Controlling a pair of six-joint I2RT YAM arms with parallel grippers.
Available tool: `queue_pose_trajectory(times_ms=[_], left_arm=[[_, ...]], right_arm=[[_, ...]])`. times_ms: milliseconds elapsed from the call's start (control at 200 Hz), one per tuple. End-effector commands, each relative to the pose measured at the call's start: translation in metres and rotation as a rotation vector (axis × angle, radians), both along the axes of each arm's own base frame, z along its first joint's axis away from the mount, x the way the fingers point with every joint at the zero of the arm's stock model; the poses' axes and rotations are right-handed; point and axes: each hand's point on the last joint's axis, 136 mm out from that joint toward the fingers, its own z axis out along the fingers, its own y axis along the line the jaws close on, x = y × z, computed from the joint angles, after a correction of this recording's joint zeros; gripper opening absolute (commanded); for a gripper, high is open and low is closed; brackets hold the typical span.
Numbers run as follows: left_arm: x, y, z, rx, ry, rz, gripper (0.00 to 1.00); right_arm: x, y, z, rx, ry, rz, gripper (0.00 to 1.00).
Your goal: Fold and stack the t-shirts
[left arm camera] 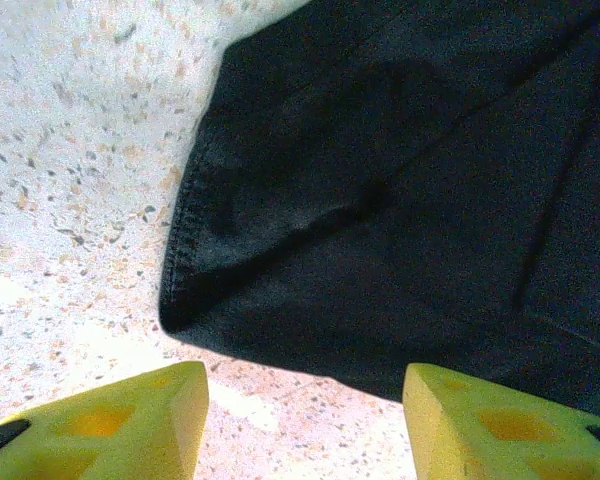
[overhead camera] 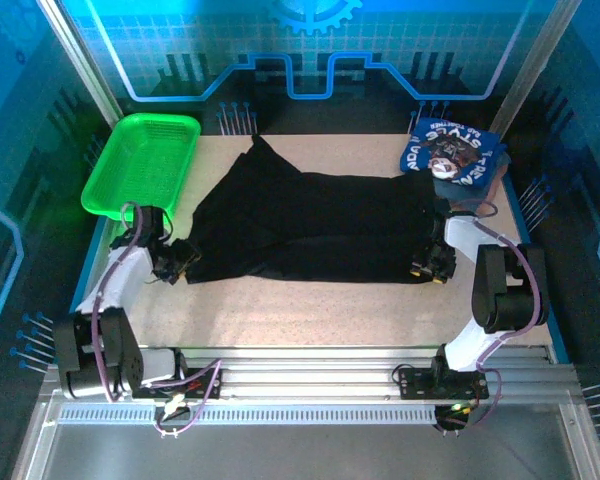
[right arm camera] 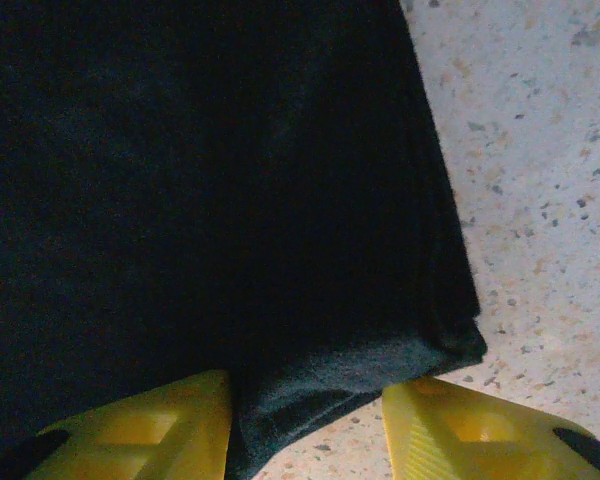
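The black t-shirt (overhead camera: 310,225) lies spread across the middle of the table, partly folded over itself. At its left front corner my left gripper (overhead camera: 180,262) is open. In the left wrist view the yellow fingers (left arm camera: 140,420) stand wide over bare tabletop, and the shirt's stitched hem (left arm camera: 185,230) lies just ahead of them, untouched. At the shirt's right front corner is my right gripper (overhead camera: 430,268), also open. A fold of black fabric (right arm camera: 310,385) lies in the gap between its fingers (right arm camera: 460,430), not pinched. The folded blue t-shirts (overhead camera: 450,152) with white lettering sit at the back right.
A green plastic basket (overhead camera: 140,162) stands at the back left, just beyond my left arm. Bare speckled tabletop (overhead camera: 310,315) runs along the front between the shirt and the arm bases. Blue enclosure walls ring the table.
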Motion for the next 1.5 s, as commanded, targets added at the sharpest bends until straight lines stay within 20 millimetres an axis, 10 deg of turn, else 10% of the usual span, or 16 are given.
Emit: queue_pose_trajectory(times_ms=[0, 240, 560, 830, 1156, 1371, 1496], left_arm=[[0.016, -0.011, -0.009, -0.051, -0.018, -0.010, 0.54], [0.036, -0.038, -0.031, -0.105, 0.010, -0.043, 0.33], [-0.042, 0.019, -0.075, 0.168, 0.296, 0.054, 0.24], [-0.078, 0.023, -0.079, 0.134, 0.376, 0.106, 0.23], [-0.085, 0.025, -0.054, 0.130, 0.314, 0.132, 0.23], [-0.057, 0.015, 0.002, 0.132, 0.159, 0.109, 0.46], [-0.025, -0.023, 0.036, 0.060, 0.018, 0.034, 0.64]], right_arm=[[-0.005, 0.005, 0.002, 0.012, 0.028, 0.014, 0.45], [-0.004, 0.007, -0.004, 0.012, 0.043, 0.021, 0.44], [-0.007, 0.002, -0.002, -0.060, 0.086, 0.091, 0.45], [-0.018, 0.001, -0.002, -0.094, 0.124, 0.146, 0.45], [-0.024, 0.013, 0.001, -0.047, 0.103, 0.158, 0.52], [-0.013, 0.036, 0.036, 0.035, -0.014, 0.190, 0.71], [-0.005, 0.058, 0.074, 0.137, -0.153, 0.247, 0.83]])
